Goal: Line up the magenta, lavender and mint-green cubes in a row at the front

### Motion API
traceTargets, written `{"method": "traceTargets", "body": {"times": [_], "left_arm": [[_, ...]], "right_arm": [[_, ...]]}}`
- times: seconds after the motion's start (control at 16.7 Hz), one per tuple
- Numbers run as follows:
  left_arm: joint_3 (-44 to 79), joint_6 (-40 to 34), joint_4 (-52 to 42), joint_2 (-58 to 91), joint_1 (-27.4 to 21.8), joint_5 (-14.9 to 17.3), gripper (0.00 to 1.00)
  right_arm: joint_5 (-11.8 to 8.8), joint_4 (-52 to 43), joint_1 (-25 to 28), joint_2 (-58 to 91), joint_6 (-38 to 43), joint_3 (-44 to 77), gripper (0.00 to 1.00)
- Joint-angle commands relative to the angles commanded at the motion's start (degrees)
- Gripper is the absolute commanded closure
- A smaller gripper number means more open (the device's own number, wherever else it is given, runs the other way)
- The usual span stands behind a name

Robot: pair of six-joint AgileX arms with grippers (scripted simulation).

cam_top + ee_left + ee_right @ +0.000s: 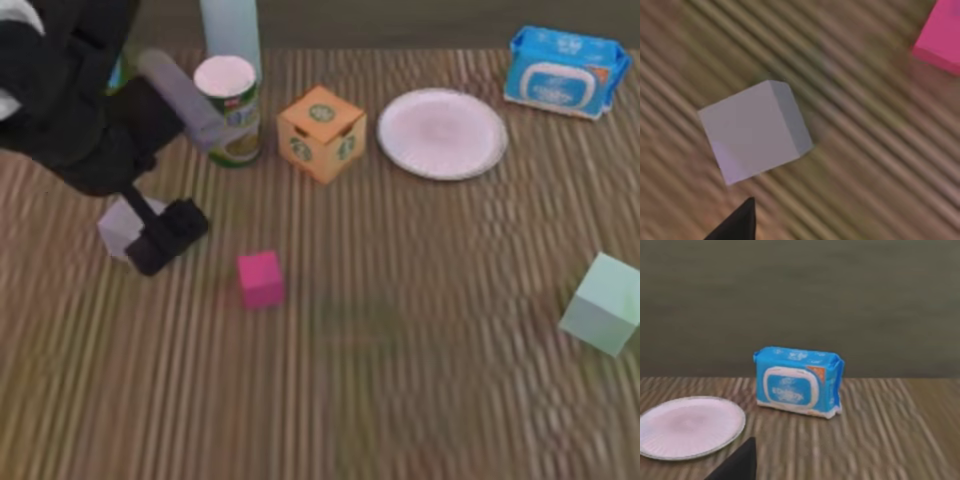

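The lavender cube [120,226] rests on the table at the left, partly covered by my left arm. My left gripper [167,236] hovers just to its right, open and holding nothing. In the left wrist view the lavender cube [755,131] lies clear of the one dark fingertip [738,225] that shows, and a corner of the magenta cube [940,37] peeks in. The magenta cube [260,278] sits left of centre. Far to the right stands the mint-green cube [602,303]. My right arm is outside the top view; one fingertip [740,462] shows in its wrist view.
Along the back stand a can [230,108], a pale bottle [230,28], an orange box [321,132], a pink plate [441,132] and a blue wipes pack [565,70]. The right wrist view faces the wipes pack [797,381] and plate [687,426].
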Motion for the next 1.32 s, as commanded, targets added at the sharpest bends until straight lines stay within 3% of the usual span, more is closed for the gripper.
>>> {"method": "traceTargets", "body": {"times": [0.3, 0.6, 1.02, 1.32], "left_arm": [[18.8, 8.7, -11.9, 22.3, -5.4, 0.1, 0.00], [29.6, 13.4, -17.7, 34.2, -8.2, -0.1, 0.00], [30.1, 13.8, -17.8, 35.0, -8.2, -0.1, 0.00], [24.8, 13.9, -8.6, 38.6, -8.4, -0.1, 0.00]], "right_arm": [[0.0, 0.0, 0.0, 0.0, 0.0, 0.0, 0.00], [0.0, 0.0, 0.0, 0.0, 0.0, 0.0, 0.00], [0.0, 0.0, 0.0, 0.0, 0.0, 0.0, 0.00], [0.0, 0.0, 0.0, 0.0, 0.0, 0.0, 0.00]]}}
